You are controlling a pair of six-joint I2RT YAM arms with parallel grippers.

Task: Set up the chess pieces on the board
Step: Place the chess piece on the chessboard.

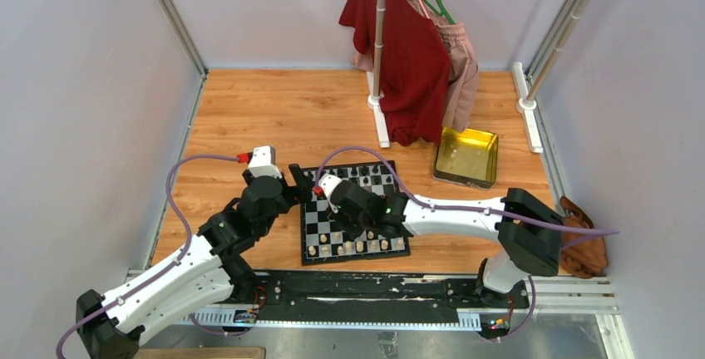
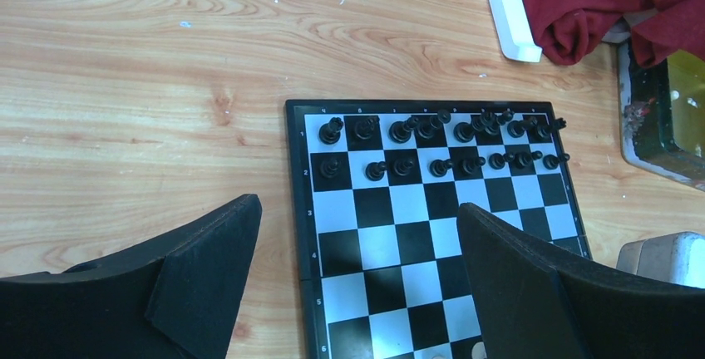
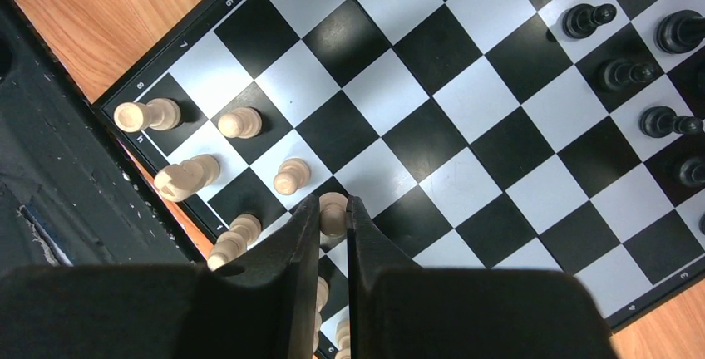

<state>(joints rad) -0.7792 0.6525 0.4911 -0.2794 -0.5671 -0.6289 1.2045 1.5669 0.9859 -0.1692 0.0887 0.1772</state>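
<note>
1. Right wrist view: the right end effector (image 3: 334,203) is clenched on a pale pawn (image 3: 334,213). Its two dark fingers (image 3: 301,243) pinch the pawn near the head, above the cream side of the board (image 3: 465,118). Whether the pawn's base touches the square yet, I cannot tell.
2. The step in hand looks like seating this pawn in the pawn row, just beside a neighbouring cream pawn (image 3: 291,175). To do it well, bring it down straight and upright, centred on its square. Part the fingers only a little, then lift straight up.
3. The nearest hazard is the company it keeps. The cream back-row pieces (image 3: 187,177) stand close on the edge side. A wide release or a sideways exit would likely tip one of them.
4. The black chessmen (image 2: 432,147) fill two rows at the far end of the board, well apart from this work.
5. The left end effector (image 2: 357,213) is released, jaws spread wide and holding nothing. It hovers over the board's left edge and the wooden surface (image 2: 125,85). In the top external view both arms crowd the same board, so the left one is best kept out of the right arm's retreat path.
6. A yellow-gold tin (image 1: 467,155) sits beyond the board's far right corner. A red garment (image 1: 407,51) hangs on a rack behind it. Neither obstructs the placement.
</note>
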